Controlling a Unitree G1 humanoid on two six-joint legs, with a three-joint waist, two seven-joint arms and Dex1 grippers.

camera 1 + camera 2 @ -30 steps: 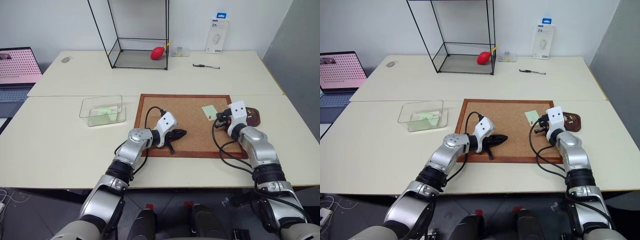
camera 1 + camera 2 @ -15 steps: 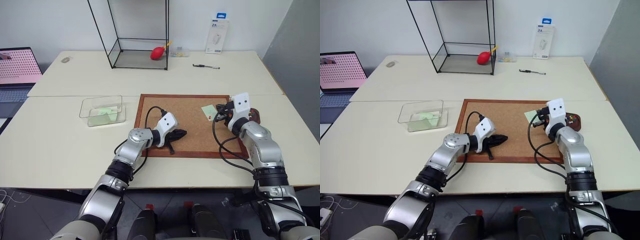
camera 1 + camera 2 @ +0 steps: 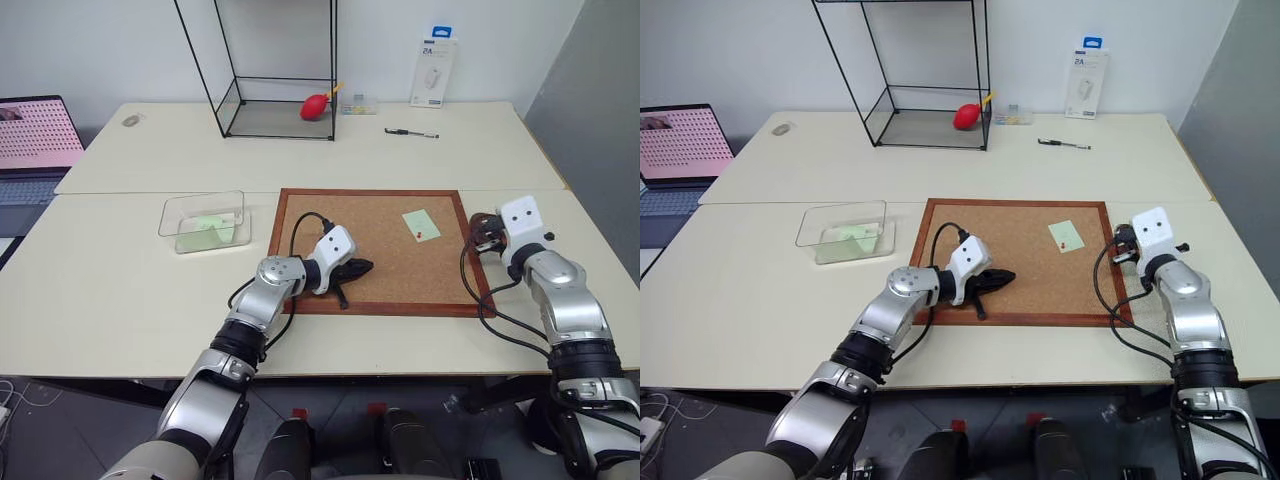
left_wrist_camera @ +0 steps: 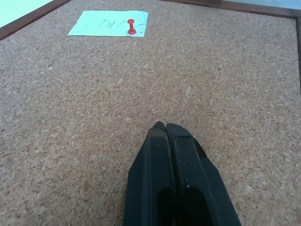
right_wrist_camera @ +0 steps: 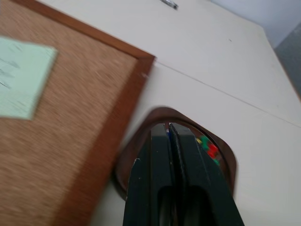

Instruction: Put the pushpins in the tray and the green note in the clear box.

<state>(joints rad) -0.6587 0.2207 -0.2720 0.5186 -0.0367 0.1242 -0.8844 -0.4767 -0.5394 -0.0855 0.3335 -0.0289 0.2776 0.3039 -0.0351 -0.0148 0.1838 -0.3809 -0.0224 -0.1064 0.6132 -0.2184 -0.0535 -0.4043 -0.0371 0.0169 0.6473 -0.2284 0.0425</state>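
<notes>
Your right gripper (image 5: 169, 129), pinched shut on a tiny blue pushpin (image 5: 167, 133), hovers over the glossy brown oval tray (image 5: 141, 141); your left gripper (image 4: 165, 128) rests closed on grainy cork board (image 4: 70, 94).

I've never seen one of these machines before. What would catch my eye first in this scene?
Probably the big cork board in the middle of the pale table, with a small green note held to it by a red pushpin. The left claw rests shut on the cork, while the right claw, also shut, hangs over a small brown tray of coloured pins just off the board's right edge.
</notes>
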